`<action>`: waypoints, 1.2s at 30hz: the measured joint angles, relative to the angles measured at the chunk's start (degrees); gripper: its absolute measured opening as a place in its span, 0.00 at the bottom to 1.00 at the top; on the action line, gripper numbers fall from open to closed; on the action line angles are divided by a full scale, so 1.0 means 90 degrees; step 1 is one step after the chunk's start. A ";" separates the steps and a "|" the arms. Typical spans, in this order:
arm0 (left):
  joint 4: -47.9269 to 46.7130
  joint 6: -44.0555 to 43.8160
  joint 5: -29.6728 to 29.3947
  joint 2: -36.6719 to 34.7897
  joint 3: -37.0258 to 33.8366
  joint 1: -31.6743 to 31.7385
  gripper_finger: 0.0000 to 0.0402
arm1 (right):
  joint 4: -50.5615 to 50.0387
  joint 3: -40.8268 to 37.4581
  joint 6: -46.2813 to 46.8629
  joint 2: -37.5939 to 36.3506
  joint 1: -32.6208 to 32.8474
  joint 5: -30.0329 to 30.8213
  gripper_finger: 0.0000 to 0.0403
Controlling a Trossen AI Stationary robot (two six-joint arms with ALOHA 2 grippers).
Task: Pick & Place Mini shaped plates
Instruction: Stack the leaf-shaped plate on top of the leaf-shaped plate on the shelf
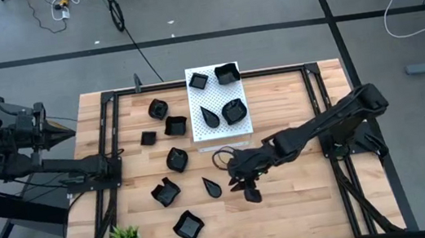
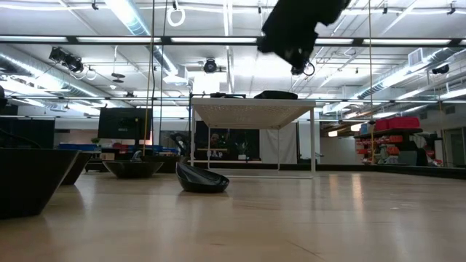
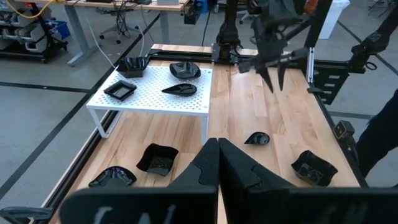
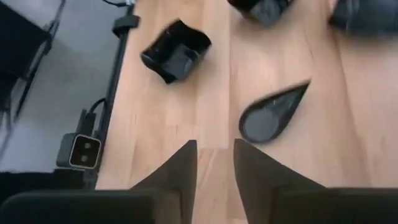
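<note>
Bench (image 1: 306,205): the big wood top holds everything, so the dishes sit flat and easy to reach.
White board (image 1: 242,123): it stands on legs at the back; four mini shaped plates (image 1: 232,112) already sit on it, so it looks like the drop spot.
Loose plates: the rest lie on the wood left of the board.
Teardrop plate (image 4: 273,114): it lies flat, near the right gripper.
Right gripper (image 1: 247,189): fingers a little apart, holding nothing, hovering beside the teardrop, likely to grab it next.
Left gripper (image 3: 217,149): fingers closed together, waiting off the bench's left side.

Glossy black mini shaped plates (image 1: 176,158), seemingly plastic, sit on a smooth pale wooden table (image 1: 306,205); the white perforated board (image 1: 223,136), upper centre, looks matt.
</note>
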 joint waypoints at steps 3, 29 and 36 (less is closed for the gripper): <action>0.0002 0.0000 0.0001 0.0000 0.0001 0.0000 0.01 | -0.0303 0.0167 0.0265 0.0216 -0.0008 -0.0019 0.32; 0.0000 0.0000 -0.0001 -0.0002 0.0001 0.0000 0.01 | -0.1245 0.1660 -0.0142 0.1473 -0.0428 -0.0046 0.47; 0.0000 0.0000 -0.0001 -0.0002 0.0000 0.0000 0.01 | -0.1187 0.1668 -0.0091 0.1870 -0.0578 -0.0044 0.47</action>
